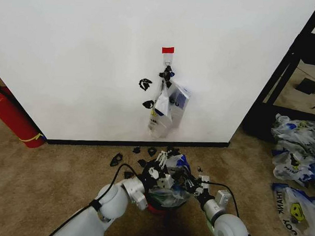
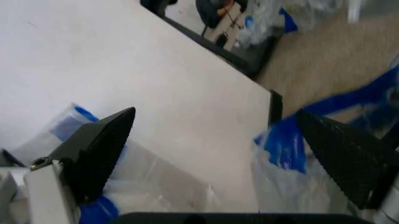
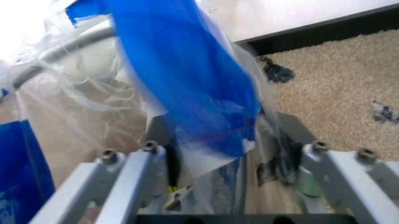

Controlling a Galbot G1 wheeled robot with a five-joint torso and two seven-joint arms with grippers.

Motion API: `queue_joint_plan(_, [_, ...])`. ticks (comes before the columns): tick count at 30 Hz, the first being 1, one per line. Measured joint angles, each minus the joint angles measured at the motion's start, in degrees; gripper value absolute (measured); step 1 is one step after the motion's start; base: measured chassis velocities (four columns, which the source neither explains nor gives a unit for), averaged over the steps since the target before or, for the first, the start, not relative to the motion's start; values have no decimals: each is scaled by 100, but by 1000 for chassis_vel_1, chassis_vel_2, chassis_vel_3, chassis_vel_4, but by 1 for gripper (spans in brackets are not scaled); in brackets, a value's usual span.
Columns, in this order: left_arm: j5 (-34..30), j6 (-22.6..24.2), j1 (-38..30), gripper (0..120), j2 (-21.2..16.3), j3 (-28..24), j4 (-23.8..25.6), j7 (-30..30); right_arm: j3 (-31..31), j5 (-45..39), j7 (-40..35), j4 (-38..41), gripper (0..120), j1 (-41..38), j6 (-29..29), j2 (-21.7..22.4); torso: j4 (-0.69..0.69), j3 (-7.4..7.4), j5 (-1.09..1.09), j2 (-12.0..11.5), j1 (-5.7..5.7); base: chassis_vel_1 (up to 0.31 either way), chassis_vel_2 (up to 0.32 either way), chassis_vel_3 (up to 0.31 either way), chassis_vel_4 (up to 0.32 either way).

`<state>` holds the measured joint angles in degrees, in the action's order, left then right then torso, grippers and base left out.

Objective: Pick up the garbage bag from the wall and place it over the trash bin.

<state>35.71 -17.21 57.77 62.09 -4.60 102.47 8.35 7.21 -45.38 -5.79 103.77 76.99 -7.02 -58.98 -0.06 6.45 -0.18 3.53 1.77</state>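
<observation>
The floor is a beige carpet, and small dark scraps lie on it near the black baseboard. The white wall carries a short red tape strip with a little hook under it. A bunch of clear bags with a dark-blue panel hangs from this hook. A red fire extinguisher leans far to the left of the hook, at the foot of the wall. To the right of the wall stands a black frame, and whitish printed bags lie on the carpet beside it.

The trash bin stands on the carpet straight below the hook, a little away from the wall; its red base shows between the two arms. The garbage bag is at the bin, bunched over its top. It is thin and see-through, with blue handles, and one blue part rises toward the wall.

The left claw is at the left side of the bin with its two black fingers spread wide, and plastic lies between them. The right claw is at the right side of the bin and is half open, with a blue handle and clear film just in front of its fingers.
</observation>
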Motion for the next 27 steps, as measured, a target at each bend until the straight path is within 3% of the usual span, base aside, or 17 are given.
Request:
queue_joint_plan(7, [61, 12, -235, 94, 20, -191, -433, 97, -11, 13, 11, 30, 74, -7, -3, -5, -1, 0, -3, -1, 0, 0, 0, 0, 0])
queue_joint_plan(9, [66, 13, -266, 93, 34, -209, -485, 101, -11, 14, 11, 33, 78, -8, -6, -5, -1, -1, -3, -1, 0, 0, 0, 0, 0])
queue_joint_plan(13, [59, 16, -397, 77, 127, -267, -704, 46, -12, 36, 15, 44, 94, 1, -9, -8, -2, -1, -4, -1, 0, 0, 0, 0, 0])
queue_joint_plan(20, [55, 29, -504, 52, 198, -292, -889, -5, -4, 69, 26, 62, 98, 30, -9, -10, -2, -2, -4, 0, 0, 0, 0, 0, 0])
queue_joint_plan(27, [-164, 89, -429, 26, 161, -250, -767, -51, 2, 104, 33, 85, 98, 59, -3, -2, -2, -2, -4, 0, 0, 0, 0, 0, 0])
